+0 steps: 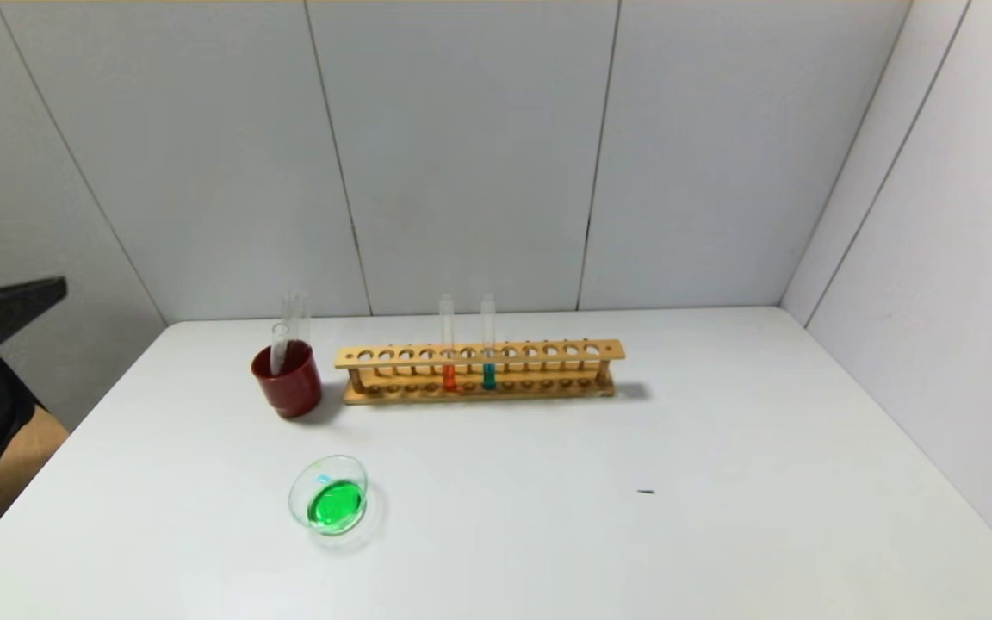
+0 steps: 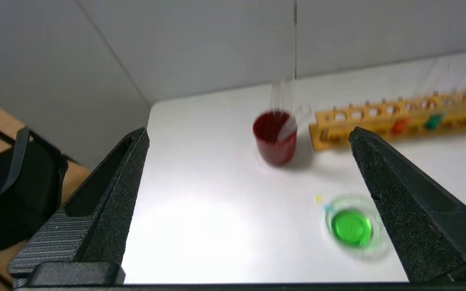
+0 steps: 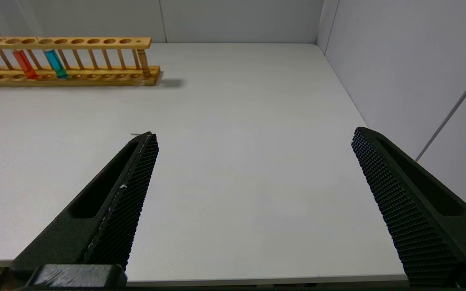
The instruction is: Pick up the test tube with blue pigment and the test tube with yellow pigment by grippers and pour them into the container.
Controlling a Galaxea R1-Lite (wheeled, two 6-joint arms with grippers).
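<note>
Wooden rack, clear glass container, matt white table.

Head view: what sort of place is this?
Likely a mock chemistry-lab bench: a wooden test tube rack holding coloured tubes, a glass dish of green liquid, a white table inside plain grey panels.

red cup — left of wooden rack | orange-liquid tube — in rack | white table
</note>
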